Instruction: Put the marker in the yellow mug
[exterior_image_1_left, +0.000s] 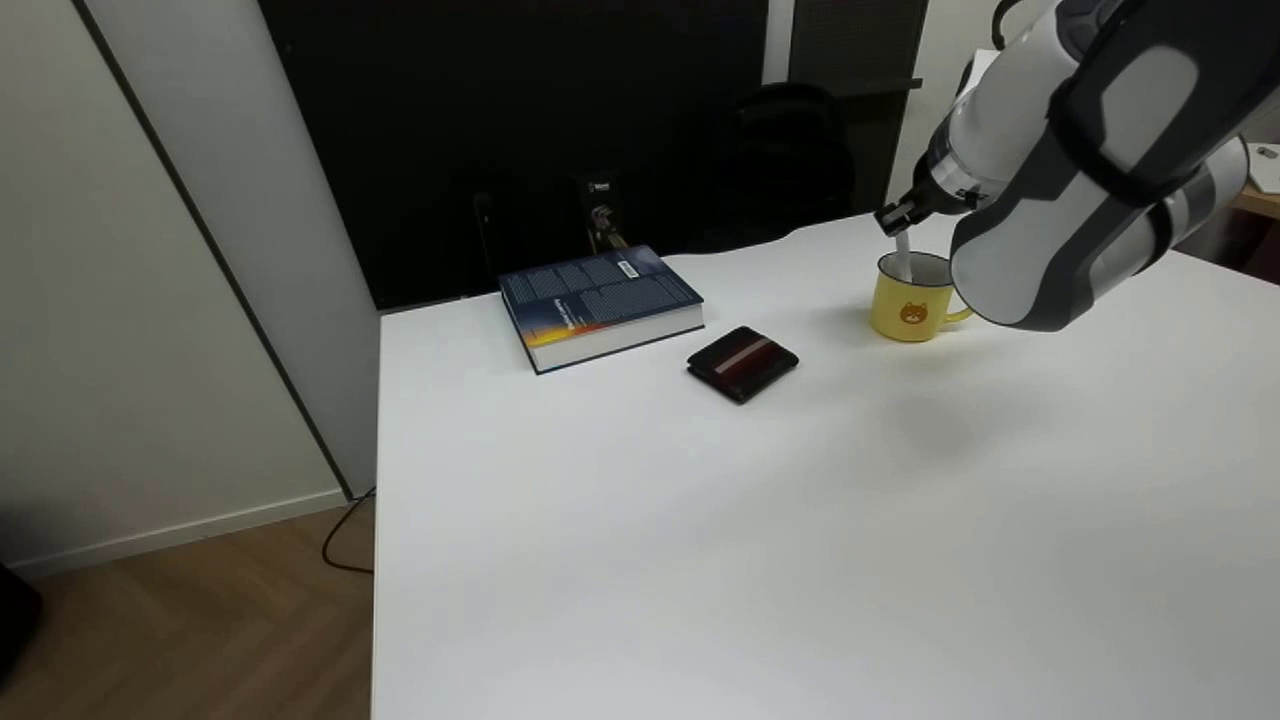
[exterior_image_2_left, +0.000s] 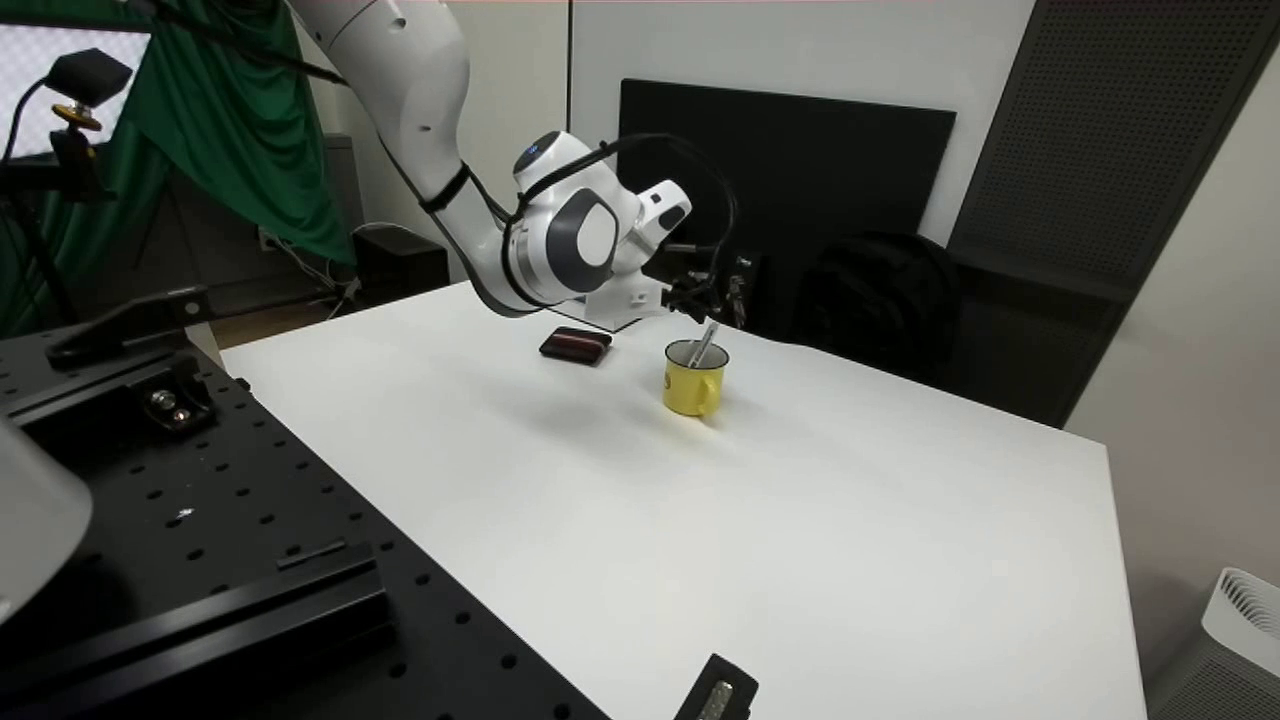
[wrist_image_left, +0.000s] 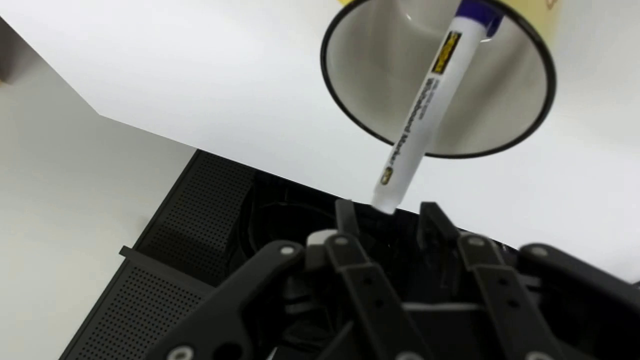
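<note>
Step looks like release; task judged nearly done. Jaws of the gripper (wrist_image_left: 390, 214) are set apart, white end of the marker (wrist_image_left: 429, 115) seen between the tips; gaps are visible on either side, so nothing is clamped. Marker is placed with its dark purple cap (wrist_image_left: 475, 11) down inside the yellow mug (exterior_image_1_left: 908, 300), white end sticking out above the mug. Whether the mug's bottom is reached cannot be told.

To do it well: the 2 fingers (wrist_image_left: 346, 217) should probably be spread wider, then backed straight away from the mug along the marker's line. Sideways sweep to be avoided; the marker could be flicked or the mug tipped.

Look: slim white barrel, black-and-yellow label, "Whiteboard Marker" printed lengthwise. In an exterior view the marker (exterior_image_2_left: 703, 345) is seen tilted in the mug.
</note>
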